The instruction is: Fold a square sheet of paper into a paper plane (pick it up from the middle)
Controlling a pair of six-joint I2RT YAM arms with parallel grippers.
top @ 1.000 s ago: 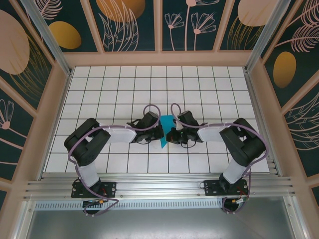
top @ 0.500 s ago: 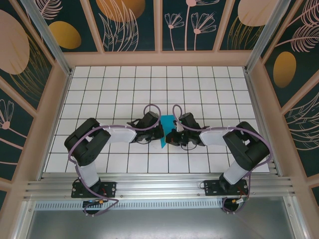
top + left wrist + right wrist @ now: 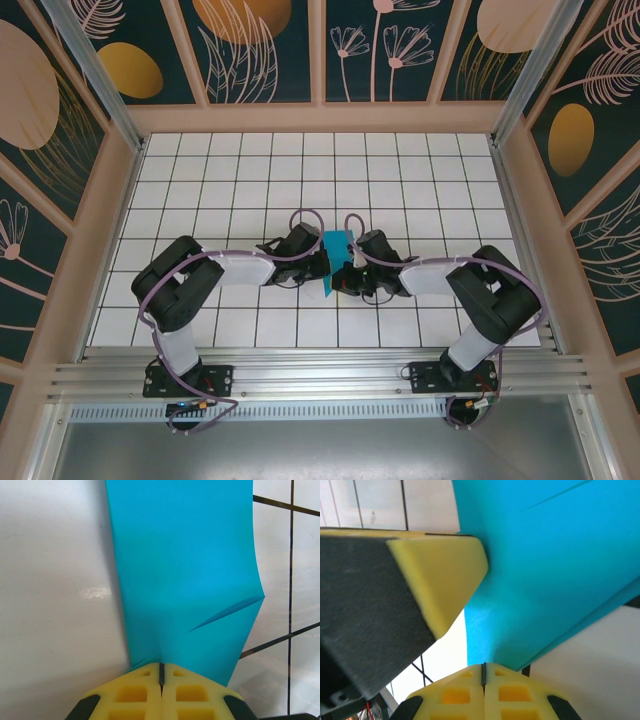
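The square sheet of paper (image 3: 334, 245), teal-blue and folded into a narrow creased shape, lies broad face up at the table's middle between both grippers. My left gripper (image 3: 324, 266) is shut on its left side. In the left wrist view the yellow fingertips (image 3: 145, 680) of the left gripper (image 3: 161, 666) meet on the paper (image 3: 185, 570), which extends from them with a slanted crease. My right gripper (image 3: 342, 272) is shut on the right side. In the right wrist view the right gripper (image 3: 483, 666) pinches the paper's (image 3: 555, 570) lower edge, with a left finger (image 3: 440, 575) close beside it.
The white tiled table (image 3: 220, 180) is walled by a wooden frame with patterned panels (image 3: 250, 50). Both arms' elbows (image 3: 175, 285) (image 3: 495, 285) rest out to the sides, and a metal rail (image 3: 320, 375) runs along the near edge.
The right gripper has slid a little left, closer to the left gripper, and the paper between them now looks narrower. The left arm has hardly moved.
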